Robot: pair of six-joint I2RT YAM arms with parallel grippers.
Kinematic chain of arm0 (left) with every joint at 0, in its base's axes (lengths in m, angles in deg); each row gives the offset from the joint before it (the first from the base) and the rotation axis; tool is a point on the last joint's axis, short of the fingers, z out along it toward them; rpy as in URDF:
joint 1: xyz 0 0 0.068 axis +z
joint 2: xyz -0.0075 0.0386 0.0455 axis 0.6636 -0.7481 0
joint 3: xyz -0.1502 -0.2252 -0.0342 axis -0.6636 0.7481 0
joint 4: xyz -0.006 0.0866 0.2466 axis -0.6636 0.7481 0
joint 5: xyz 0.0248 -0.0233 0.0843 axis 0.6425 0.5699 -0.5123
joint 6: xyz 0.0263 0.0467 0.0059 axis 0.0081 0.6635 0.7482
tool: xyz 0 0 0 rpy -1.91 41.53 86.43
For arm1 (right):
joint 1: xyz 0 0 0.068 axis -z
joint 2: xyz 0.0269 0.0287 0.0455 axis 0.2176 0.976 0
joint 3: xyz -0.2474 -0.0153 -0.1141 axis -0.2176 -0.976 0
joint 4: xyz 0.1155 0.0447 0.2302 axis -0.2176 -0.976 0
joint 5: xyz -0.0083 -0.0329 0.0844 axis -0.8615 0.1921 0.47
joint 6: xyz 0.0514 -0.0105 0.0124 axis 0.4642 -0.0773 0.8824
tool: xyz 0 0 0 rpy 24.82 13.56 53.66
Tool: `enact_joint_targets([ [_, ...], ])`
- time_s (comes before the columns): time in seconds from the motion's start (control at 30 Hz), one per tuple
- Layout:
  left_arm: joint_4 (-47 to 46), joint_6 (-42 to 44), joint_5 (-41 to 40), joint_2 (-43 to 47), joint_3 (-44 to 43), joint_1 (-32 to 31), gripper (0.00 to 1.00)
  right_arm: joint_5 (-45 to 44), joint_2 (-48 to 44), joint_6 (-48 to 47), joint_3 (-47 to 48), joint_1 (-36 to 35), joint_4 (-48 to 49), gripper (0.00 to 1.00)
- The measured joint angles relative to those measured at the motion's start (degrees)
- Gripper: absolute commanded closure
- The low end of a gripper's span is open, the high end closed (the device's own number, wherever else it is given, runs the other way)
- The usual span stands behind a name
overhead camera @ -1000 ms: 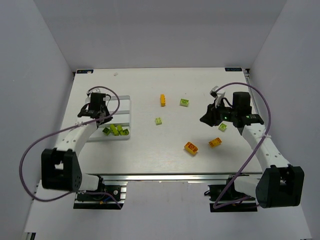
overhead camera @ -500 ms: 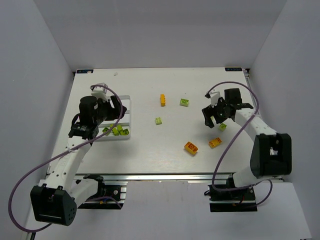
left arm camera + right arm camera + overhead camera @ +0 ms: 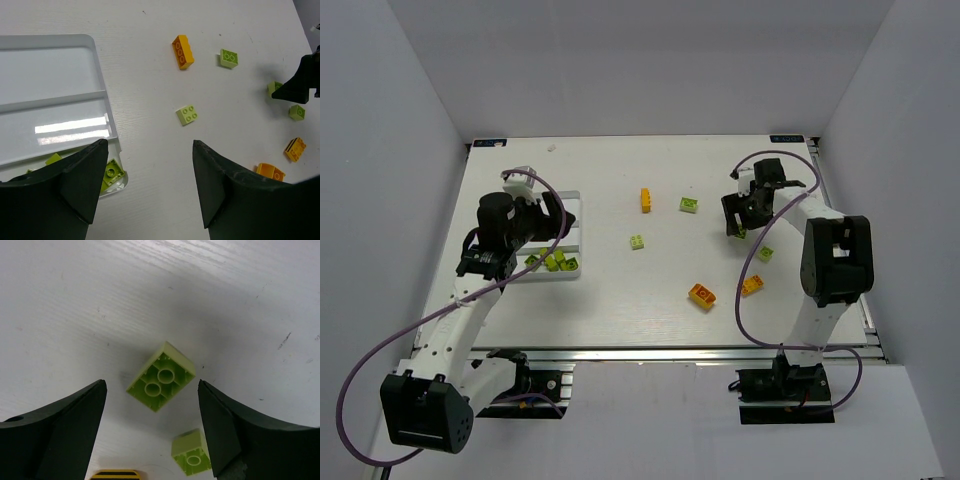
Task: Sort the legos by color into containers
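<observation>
Right gripper (image 3: 151, 392) is wide open and empty, with a flipped lime brick (image 3: 161, 376) on the table (image 3: 75, 290) between its fingers. Left gripper (image 3: 150, 150) is open and empty too, by the tray (image 3: 50, 65), which has green bricks (image 3: 114, 172) in its near compartment.

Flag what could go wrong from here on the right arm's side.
The lime green plastic brick under the open right gripper lies hollow side up and skewed to the jaws, so closing may twist or flick it away. A second lime green brick sits close by and could get knocked as the gripper descends.
</observation>
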Motion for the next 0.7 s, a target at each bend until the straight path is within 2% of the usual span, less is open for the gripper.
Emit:
enact_joint_targets([
  [0.3,-0.04,0.22,-0.48,0.35,0.0,0.0,0.22,-3.72,1.14,12.96,0.37,-0.07,0.46,0.3],
  [0.5,-0.04,0.48,-1.44,0.39,0.0,0.0,0.22,-6.32,1.14,16.31,-1.01,-0.11,2.01,0.38],
  [0.63,-0.02,0.55,-2.32,0.85,0.02,0.0,0.22,-6.91,1.22,16.98,-1.55,-0.13,2.23,0.54],
  [0.7,-0.02,0.61,-2.64,1.27,0.07,0.0,0.21,-7.06,1.31,17.07,-1.55,-0.2,2.54,0.58],
])
